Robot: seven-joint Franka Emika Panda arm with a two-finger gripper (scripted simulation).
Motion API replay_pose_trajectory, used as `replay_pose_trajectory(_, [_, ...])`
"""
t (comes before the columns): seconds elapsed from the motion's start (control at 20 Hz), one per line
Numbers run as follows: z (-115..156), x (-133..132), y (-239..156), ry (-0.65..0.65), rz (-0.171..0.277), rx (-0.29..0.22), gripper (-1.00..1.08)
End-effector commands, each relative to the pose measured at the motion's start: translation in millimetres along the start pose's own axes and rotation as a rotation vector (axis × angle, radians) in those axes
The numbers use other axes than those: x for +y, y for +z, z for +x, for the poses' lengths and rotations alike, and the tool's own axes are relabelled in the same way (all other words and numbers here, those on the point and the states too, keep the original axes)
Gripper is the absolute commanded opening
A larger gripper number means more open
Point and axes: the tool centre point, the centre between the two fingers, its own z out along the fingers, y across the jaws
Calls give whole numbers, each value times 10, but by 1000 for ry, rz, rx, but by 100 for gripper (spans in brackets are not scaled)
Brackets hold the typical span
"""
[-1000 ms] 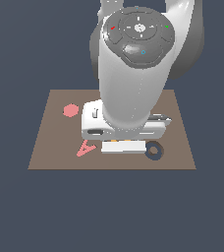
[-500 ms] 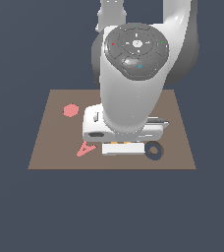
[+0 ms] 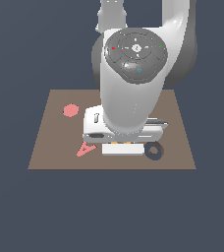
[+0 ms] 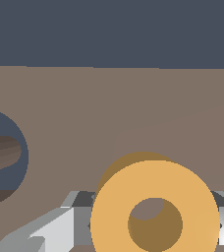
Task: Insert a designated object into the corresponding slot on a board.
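The orange-yellow ring fills the near part of the wrist view, with my grey fingers close against both of its sides. My gripper looks shut on it. The dark ring-shaped slot lies apart from the ring on the brown board. In the exterior view the arm hides most of the gripper, and only a sliver of the ring shows under the hand. The slot sits just to the exterior view's right of the hand, near the board's front edge.
A pink hexagon lies on the board at the exterior view's left. A pink triangle-like shape lies near the front left. The big white arm covers the board's middle.
The arm's upper part has shifted slightly down in the exterior view. The hand stays low over the board next to the slot.
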Motion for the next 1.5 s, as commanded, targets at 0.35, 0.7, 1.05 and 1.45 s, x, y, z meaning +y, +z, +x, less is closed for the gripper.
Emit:
replay_pose_trajectory(0.35, [-5,-4,0,11,0,0,-100])
replay_pose_trajectory(0.7, [-37,-34,-4,83,0,0,-100])
replay_pose_trajectory(1.05, [-91,-97,-11,223,0,0,-100])
replay_pose_trajectory(1.45, [-162,-224,-23,462,1,0,-100])
